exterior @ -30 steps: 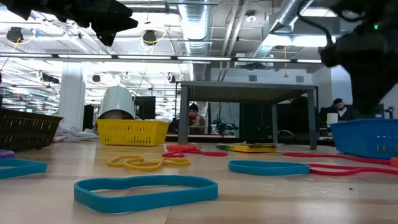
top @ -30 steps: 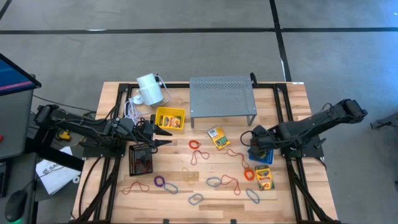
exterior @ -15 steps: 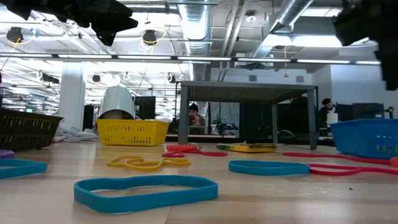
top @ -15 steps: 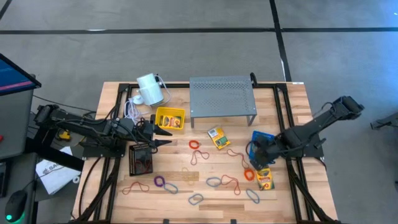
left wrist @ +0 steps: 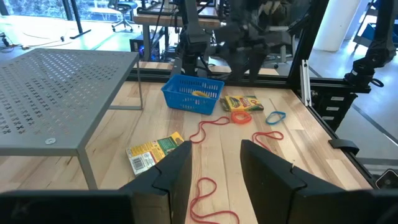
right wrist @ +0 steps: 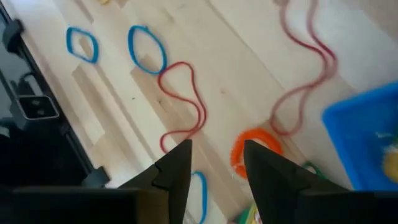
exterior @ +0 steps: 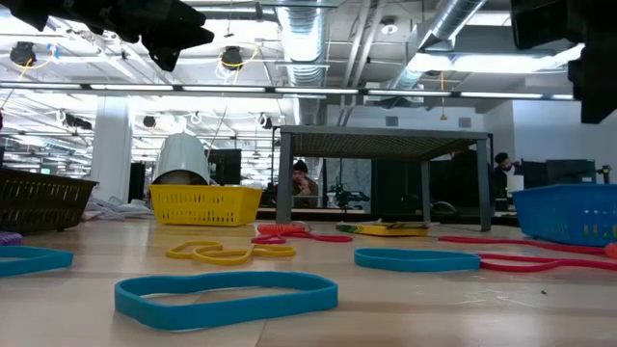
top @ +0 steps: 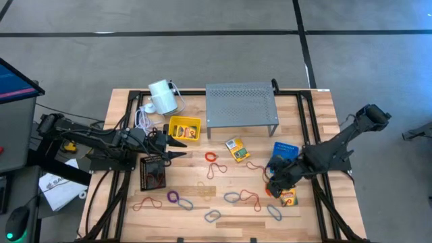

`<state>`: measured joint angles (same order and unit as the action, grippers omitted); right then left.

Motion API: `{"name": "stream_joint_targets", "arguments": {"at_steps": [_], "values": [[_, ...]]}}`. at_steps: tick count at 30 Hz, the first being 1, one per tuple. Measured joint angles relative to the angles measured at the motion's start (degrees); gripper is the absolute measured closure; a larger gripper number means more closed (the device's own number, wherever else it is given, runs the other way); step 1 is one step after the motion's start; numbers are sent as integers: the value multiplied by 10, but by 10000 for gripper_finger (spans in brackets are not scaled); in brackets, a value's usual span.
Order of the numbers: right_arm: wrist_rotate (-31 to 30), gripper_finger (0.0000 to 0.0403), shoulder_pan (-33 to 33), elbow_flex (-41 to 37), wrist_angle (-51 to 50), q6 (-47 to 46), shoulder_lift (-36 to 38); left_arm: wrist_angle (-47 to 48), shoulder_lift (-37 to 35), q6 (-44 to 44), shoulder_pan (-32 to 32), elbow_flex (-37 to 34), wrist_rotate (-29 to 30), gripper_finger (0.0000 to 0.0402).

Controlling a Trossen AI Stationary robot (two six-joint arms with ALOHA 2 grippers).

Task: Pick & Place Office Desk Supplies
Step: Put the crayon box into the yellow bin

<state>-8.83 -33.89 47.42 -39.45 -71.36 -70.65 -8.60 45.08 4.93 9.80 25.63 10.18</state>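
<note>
Many rubber-band loops lie flat on the wooden table: an orange one (top: pixel 270 190) (right wrist: pixel 252 149), red ones (top: pixel 254 167) (right wrist: pixel 186 106), blue ones (top: pixel 231 197) (right wrist: pixel 146 48) and a purple one (top: pixel 173 197). One crayon box (top: pixel 236 148) lies mid-table, another (top: pixel 289 196) at the near right. My right gripper (top: pixel 273 185) (right wrist: pixel 214 174) is open and empty above the orange band, next to the blue basket (top: pixel 285 152). My left gripper (top: pixel 179 149) (left wrist: pixel 216 180) is open and empty, held still at the table's left.
A grey perforated shelf (top: pixel 241 104) stands at the far middle, with a yellow basket (top: pixel 184 128) and a white cylinder with cord (top: pixel 162 96) to its left. A dark basket (top: pixel 152 172) sits under my left arm. Black frame rails (top: pixel 317 202) run along both sides.
My right gripper has moved from over the blue basket toward the table's near edge and a little left, ending over the orange band beside the near-right crayon box. Nothing on the table has moved.
</note>
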Motion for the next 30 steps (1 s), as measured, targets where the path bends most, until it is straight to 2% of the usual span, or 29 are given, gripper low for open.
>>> {"name": "stream_joint_targets", "arguments": {"at_steps": [3,6,14,17,21,26,30], "values": [[15,275,2,4,30,30,-39,0,0,0,0,0,0,270],[15,286,1,29,13,54,-81,0,0,0,0,0,0,270],[11,294,-22,152,-136,24,-165,0,0,0,0,0,0,270],[5,294,-48,179,-191,-39,-182,1,0,0,0,0,0,270],[16,288,-100,186,-235,-189,-186,1,0,0,0,0,0,270],[5,256,-179,186,-252,-374,-188,0,0,0,0,0,0,270],[-5,223,-223,186,-257,-468,-210,0,0,-1,0,0,0,270]]}}
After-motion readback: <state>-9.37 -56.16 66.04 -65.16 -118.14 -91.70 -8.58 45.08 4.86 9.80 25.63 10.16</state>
